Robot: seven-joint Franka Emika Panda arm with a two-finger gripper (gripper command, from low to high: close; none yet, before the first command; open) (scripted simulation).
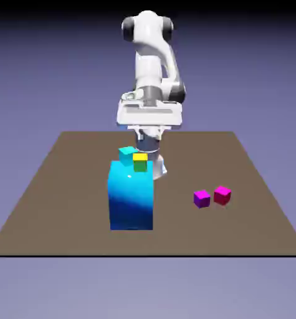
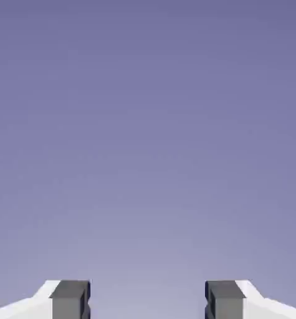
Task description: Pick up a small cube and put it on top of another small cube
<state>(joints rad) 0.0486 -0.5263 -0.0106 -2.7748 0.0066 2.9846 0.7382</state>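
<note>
The hot-pink small cube [image 1: 222, 195] lies on the brown table [image 1: 63, 187], right of the middle in the exterior view. Touching or almost touching its left side is the purple-violet cube [image 1: 202, 198]. My gripper [image 1: 152, 159] is held high, above the big blue block [image 1: 131, 196] in the exterior view, well to the left of both cubes and far from them; its fingers are in plain view there. In the hand view the gripper [image 2: 147, 300] is open, its two grey fingertips [image 2: 70, 299] set wide apart with nothing between them. That view holds only the blue-violet backdrop, with no cube in it.
The tall blue block stands left of the table's middle. A cyan cube [image 1: 127, 152] and a yellow-topped green cube [image 1: 140, 162] show at its top back edge, below the gripper in the picture. Whether they rest on the block or behind it is unclear.
</note>
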